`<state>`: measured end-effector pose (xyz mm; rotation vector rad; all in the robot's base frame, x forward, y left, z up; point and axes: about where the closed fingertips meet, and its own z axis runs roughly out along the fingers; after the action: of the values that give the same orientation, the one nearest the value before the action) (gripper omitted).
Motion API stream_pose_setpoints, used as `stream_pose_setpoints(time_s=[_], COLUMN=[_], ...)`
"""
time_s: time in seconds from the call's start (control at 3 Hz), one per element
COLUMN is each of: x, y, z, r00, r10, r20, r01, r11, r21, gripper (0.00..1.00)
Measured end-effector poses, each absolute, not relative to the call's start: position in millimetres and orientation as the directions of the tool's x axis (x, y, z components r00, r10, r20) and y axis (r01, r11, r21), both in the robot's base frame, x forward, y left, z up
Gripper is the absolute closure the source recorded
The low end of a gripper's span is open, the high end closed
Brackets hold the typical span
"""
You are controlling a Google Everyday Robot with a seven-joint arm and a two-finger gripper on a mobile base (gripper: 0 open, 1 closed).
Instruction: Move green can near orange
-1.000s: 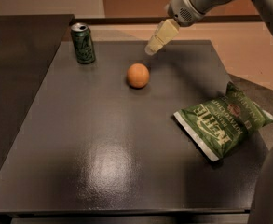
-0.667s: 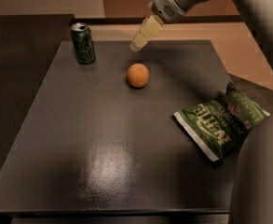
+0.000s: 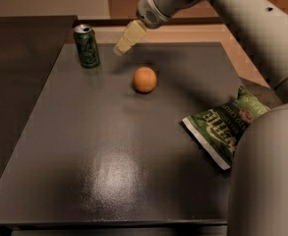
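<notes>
The green can (image 3: pixel 87 45) stands upright near the back left corner of the dark table (image 3: pixel 109 146). The orange (image 3: pixel 145 79) lies to its right and a little nearer the front, apart from the can. My gripper (image 3: pixel 120 48) hangs above the back of the table, between the can and the orange, a short way right of the can and touching neither. It holds nothing that I can see.
A flat green chip bag (image 3: pixel 225 127) lies at the table's right edge. My arm (image 3: pixel 246 28) crosses the upper right, and a large pale part of it (image 3: pixel 266 181) fills the lower right corner. A second dark surface (image 3: pixel 15 73) adjoins on the left.
My gripper has moved left along the back of the table, from right of the orange toward the can. The can, orange and bag have not moved.
</notes>
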<state>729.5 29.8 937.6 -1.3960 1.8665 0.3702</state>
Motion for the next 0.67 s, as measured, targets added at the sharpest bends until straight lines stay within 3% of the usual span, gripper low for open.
stream_pose_setpoints(time_s=[0.67], x=[748.0], y=[75.1], z=[915.3], r00=[-0.121], r10=[-0.654], r20=[-0.747], r01=[-0.911], r11=[0.372], r21=[-0.178], gripper=[0.00])
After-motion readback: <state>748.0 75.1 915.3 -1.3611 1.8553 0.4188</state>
